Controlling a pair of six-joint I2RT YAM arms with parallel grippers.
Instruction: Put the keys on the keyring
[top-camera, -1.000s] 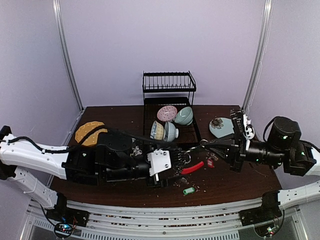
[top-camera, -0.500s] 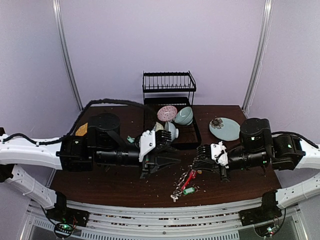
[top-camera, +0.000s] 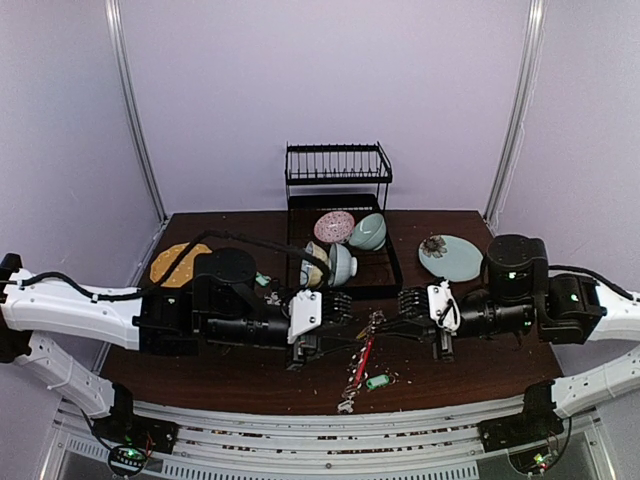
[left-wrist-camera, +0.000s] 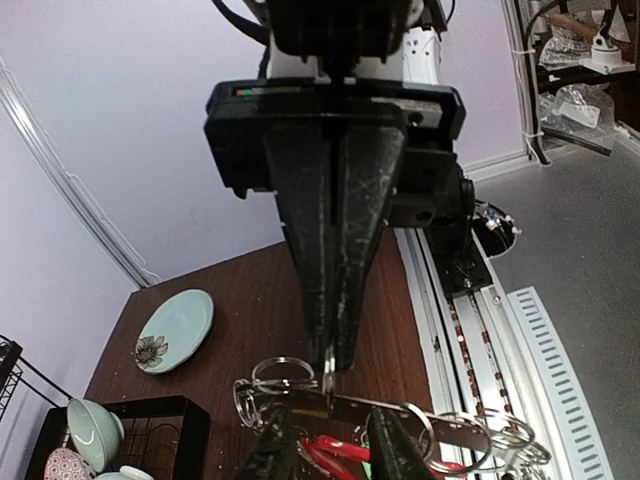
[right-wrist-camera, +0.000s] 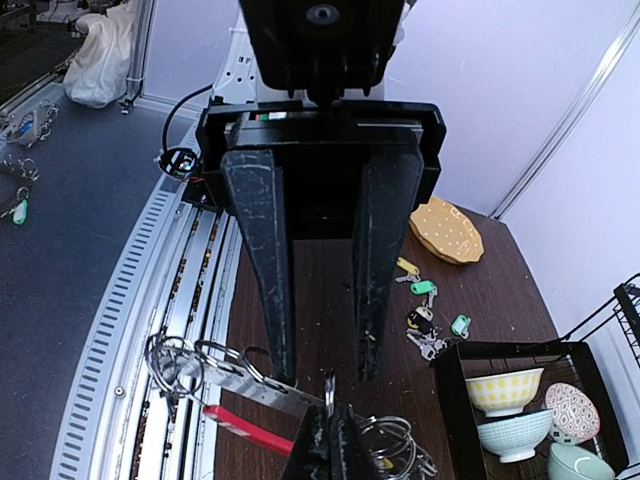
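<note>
Silver keyring (left-wrist-camera: 375, 408) between level, facing arms: right end effector (left-wrist-camera: 329, 368) pinches it; left end effector (right-wrist-camera: 322, 372), grip unclear.

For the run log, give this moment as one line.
right hand shut on keyring | left hand straddles it, grip unclear

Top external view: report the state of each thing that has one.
right end effector: shut on the keyring.
left end effector: fingers apart astride the keyring, grip unclear.
keyring: held up between them, lower end hanging toward the table.
green-tagged key: loose on the table.
other keys: loose on the table, not on the keyring.
</note>
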